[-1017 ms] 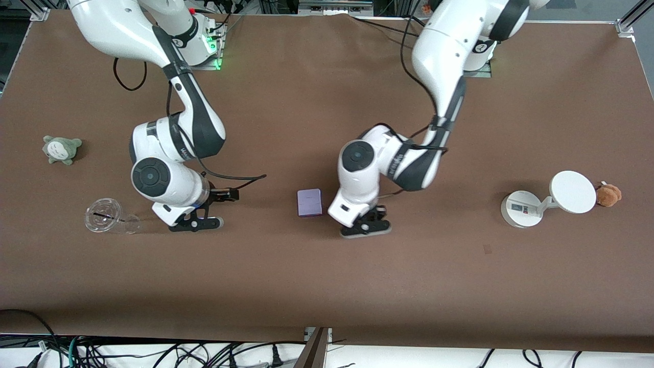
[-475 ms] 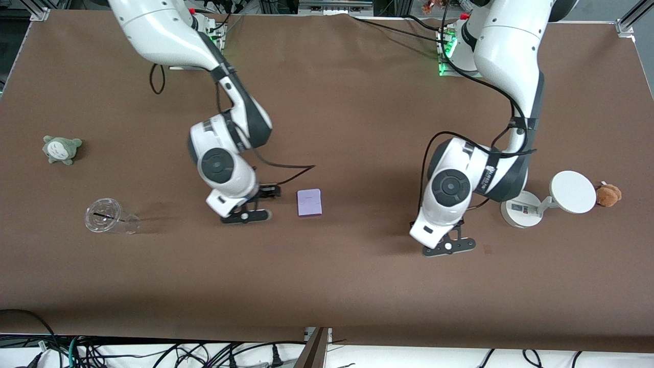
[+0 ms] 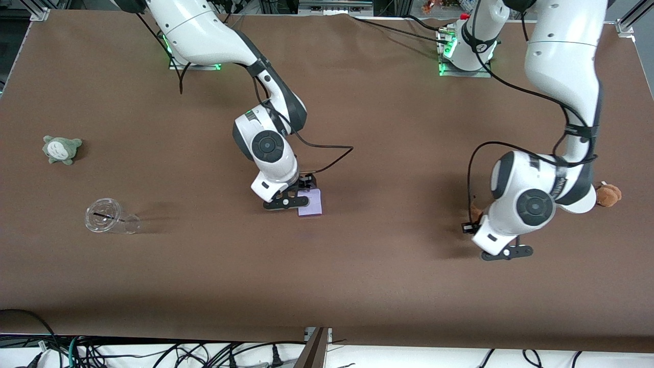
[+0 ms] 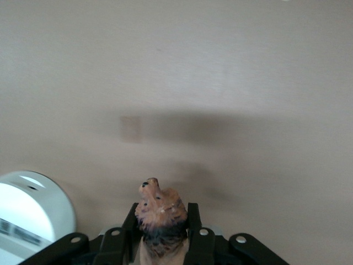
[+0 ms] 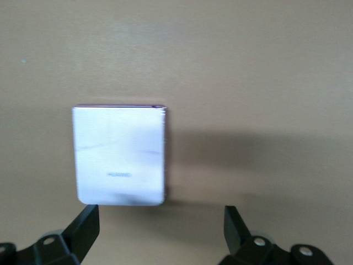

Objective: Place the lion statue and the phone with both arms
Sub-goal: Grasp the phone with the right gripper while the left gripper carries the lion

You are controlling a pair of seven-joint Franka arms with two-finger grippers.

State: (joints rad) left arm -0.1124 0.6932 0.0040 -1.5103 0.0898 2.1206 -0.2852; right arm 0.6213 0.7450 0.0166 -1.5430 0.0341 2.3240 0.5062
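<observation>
Brown cloth covers the whole table (image 3: 357, 286), and cables hang below its near edge.

Some things are partly hidden. The right gripper (image 3: 285, 202) covers one corner of the phone (image 3: 311, 205) in the front view. The white stand (image 4: 30, 212) is almost fully hidden under the left arm in the front view; the left wrist view shows only its round base, cut off at the edge. Of the lion statue (image 4: 160, 212) only the head and dark mane show between the fingers; in the front view a small brown bit shows beside the left wrist.

Compared with half a second ago, the right gripper has moved toward the left arm's end and now hangs over the phone's edge. The left gripper (image 3: 507, 252) has also moved toward its own end of the table and now is over the cloth near the stand. The phone lies flat in the same place.

The right gripper's fingers (image 5: 83, 226) are spread wide and hold nothing. The left gripper's fingers (image 4: 193, 221) pinch the lion statue.

I count two arms, one phone, one lion statue, one stand, one clear cup (image 3: 104, 215) standing upright, one grey plush toy (image 3: 61, 149) and one brown plush toy (image 3: 609, 194).
</observation>
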